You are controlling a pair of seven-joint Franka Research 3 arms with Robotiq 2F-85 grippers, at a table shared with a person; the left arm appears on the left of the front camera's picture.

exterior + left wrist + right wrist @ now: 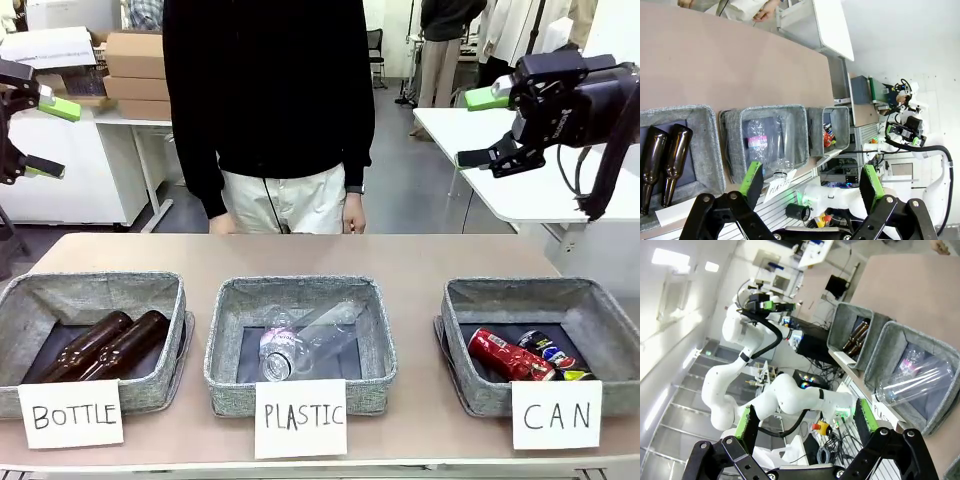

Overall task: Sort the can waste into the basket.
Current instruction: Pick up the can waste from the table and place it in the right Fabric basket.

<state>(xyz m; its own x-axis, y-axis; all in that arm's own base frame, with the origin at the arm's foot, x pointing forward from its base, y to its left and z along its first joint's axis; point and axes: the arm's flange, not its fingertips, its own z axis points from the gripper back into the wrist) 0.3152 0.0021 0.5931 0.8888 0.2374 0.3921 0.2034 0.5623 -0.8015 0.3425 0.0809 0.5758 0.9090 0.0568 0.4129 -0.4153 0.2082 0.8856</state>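
Observation:
The grey basket (462,345) behind the "CAN" sign (556,414) stands at the table's front right. Inside it lie a shiny red can (505,355) and a dark can (548,350) with yellow-green marks. My right gripper (482,128) hangs open high above the table's right side, holding nothing. My left gripper (50,140) is open and raised at the far left edge. In the left wrist view the open fingers (752,180) frame the row of baskets, with the can basket (839,117) farthest and the red can (827,138) inside it. The right gripper (805,420) is open in its own view.
A "PLASTIC" basket (225,340) with clear bottles (300,345) sits in the middle, and a "BOTTLE" basket (30,300) with two brown bottles (105,345) at the left. A person (265,100) stands at the far edge, hands hanging. The brown tabletop (300,255) lies bare behind the baskets.

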